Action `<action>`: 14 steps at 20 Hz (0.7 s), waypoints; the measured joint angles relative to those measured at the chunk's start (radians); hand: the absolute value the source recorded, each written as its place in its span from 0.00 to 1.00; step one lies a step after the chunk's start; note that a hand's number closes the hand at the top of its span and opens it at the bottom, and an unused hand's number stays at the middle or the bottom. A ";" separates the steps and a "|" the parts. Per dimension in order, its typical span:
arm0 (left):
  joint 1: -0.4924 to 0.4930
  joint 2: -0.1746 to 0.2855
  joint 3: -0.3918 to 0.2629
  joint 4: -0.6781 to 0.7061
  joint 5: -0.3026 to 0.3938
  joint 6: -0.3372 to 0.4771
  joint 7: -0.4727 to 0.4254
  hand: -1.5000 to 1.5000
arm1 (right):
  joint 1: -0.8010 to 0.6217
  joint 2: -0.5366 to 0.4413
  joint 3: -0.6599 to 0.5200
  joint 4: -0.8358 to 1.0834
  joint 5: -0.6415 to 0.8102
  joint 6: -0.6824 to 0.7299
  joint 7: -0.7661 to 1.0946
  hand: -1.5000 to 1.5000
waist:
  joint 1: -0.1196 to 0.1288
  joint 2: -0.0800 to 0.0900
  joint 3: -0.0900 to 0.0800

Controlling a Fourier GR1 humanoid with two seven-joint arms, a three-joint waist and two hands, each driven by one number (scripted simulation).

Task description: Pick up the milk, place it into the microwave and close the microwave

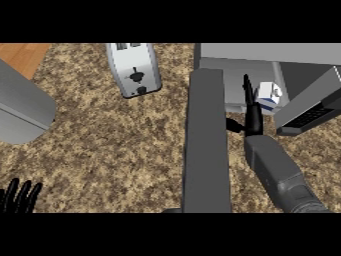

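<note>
The milk (270, 94) is a small white carton with a blue patch, sitting in the mouth of the open microwave (276, 52), up in the right part of the view. Only part of it shows. Its left edge is behind the right hand (252, 115) and its bottom is hard to make out, so I can't say how deep inside it stands.

The fingers (247, 87) are straight and pressed together, seen edge-on like a thin black blade pointing away from the robot. The carton is up against their right side (touching or just beside, can't tell from this angle). The thumb (234, 125) pokes out the other way, to the left, so nothing's curled round the carton.

Just left of the hand is the microwave's door (205, 145), swung open: a long grey slab cut off at the view's lower edge. Right of the milk there's a slanted dark panel (309, 116), maybe a keypad, too small to read.

Further out on the speckled bench (106, 145), a silver toaster (134, 67) lies left of the microwave and a big grey block (10, 105) is cut off by the left edge. The left hand (14, 199) rests in the lower left corner, fingers up and spread, only its upper part showing.
</note>
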 measured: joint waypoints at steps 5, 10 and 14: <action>0.051 -0.020 -0.020 -0.049 -0.012 0.011 0.020 0.00 | 0.071 0.020 -0.013 -0.008 -0.010 0.053 -0.079 0.00 | -0.021 -0.011 -0.001; 0.045 -0.028 -0.030 -0.037 -0.044 0.016 0.027 0.00 | 0.140 0.021 -0.007 -0.021 -0.010 0.147 -0.120 0.00 | -0.043 -0.019 -0.003; 0.036 -0.024 -0.040 -0.029 -0.062 0.011 0.045 0.00 | 0.206 0.016 0.016 -0.050 -0.001 0.237 -0.130 0.00 | -0.060 -0.026 -0.004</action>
